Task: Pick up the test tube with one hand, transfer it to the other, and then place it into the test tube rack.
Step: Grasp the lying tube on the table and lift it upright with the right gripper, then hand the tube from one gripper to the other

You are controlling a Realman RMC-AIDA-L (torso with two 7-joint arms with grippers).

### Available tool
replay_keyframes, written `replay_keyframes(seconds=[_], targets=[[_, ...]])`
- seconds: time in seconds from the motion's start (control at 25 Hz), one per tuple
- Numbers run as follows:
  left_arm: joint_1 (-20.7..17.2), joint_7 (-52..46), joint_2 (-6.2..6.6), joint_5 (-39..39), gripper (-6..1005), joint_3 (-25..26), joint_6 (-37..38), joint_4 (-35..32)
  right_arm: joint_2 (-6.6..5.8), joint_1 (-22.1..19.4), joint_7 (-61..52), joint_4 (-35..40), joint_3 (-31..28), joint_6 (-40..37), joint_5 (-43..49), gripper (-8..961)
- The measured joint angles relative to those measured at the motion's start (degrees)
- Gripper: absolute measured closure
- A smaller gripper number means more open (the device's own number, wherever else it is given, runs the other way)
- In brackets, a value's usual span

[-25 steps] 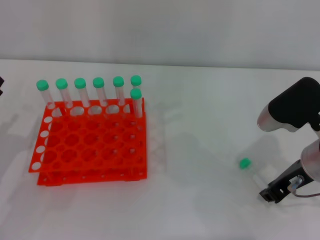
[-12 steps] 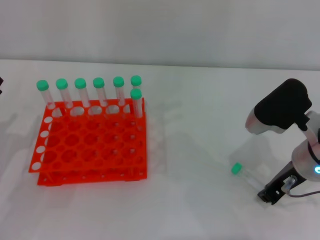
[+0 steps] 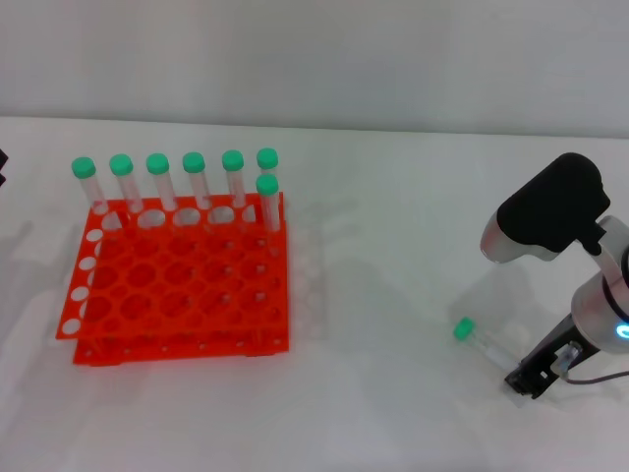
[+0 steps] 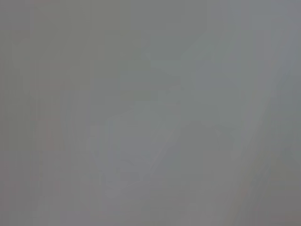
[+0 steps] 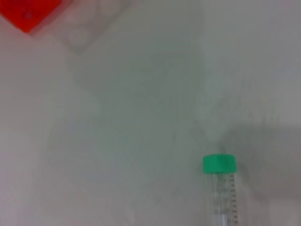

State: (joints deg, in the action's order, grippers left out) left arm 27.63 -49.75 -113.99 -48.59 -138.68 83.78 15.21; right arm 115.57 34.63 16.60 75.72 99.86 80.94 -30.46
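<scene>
The test tube [image 3: 479, 338] has its green cap toward the rack and its clear body slanting back into my right gripper [image 3: 522, 378], which is shut on its lower end low over the white table at the right. The right wrist view shows the capped end of the test tube [image 5: 219, 183] against the table. The orange-red test tube rack [image 3: 177, 295] stands at the left, far from the gripper. Its corner shows in the right wrist view [image 5: 28, 13]. My left gripper [image 3: 2, 167] is only a black sliver at the left edge. The left wrist view shows only grey.
Several green-capped tubes [image 3: 194, 177] stand in the rack's back row, and one more [image 3: 266, 202] stands in the second row at the right end. A thin cable [image 3: 590, 378] hangs by the right gripper. White table lies between the rack and the right arm.
The tube's green cap has swung left and slightly toward me along with the right arm, whose upper part shifted left. The rack and its tubes have not moved.
</scene>
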Motion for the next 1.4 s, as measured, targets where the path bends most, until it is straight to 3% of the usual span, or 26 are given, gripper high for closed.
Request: replay_keyframes(seconds=[0.28,0.4,0.48,0.64,0.88,1.08,1.4], targets=[[0.17,-1.22,0.00,0.18,296,-1.68,0.67,0.01,-0.23,-2.03,2.18,5.84,-4.72,-0.68,-0.16,770],[1.13,-3.87,0.19,0.00,298,-5.38,1.92,-0.18,-0.09,-4.48,5.28,10.33,-8.70,-1.76,-0.98,770],[2.72,-7.23,0.73,-0.03,300,-10.45,4.02,-0.67,-0.14,-6.38,9.67,12.69,-11.13,-5.76,-4.66,770],[5.17,-11.22,0.93,-0.04,302,-15.71,6.48,-0.69,-0.24,-8.63,17.35,13.15,-13.21,-11.79,-11.36,770],[10.65,-16.45,0.93,0.21,307,-23.65,9.27,-0.69,-0.24,-11.54,34.21,7.58,-17.98,-18.07,-26.35,769],[14.02,-19.00,0.66,2.81,311,-24.17,10.70,-0.44,-0.28,-12.57,50.79,-0.81,-23.11,-18.47,-40.85,769],[20.24,-23.91,0.20,12.74,316,-24.26,10.51,-0.65,-0.31,-12.91,61.30,-4.99,-25.03,-17.19,-47.97,769]])
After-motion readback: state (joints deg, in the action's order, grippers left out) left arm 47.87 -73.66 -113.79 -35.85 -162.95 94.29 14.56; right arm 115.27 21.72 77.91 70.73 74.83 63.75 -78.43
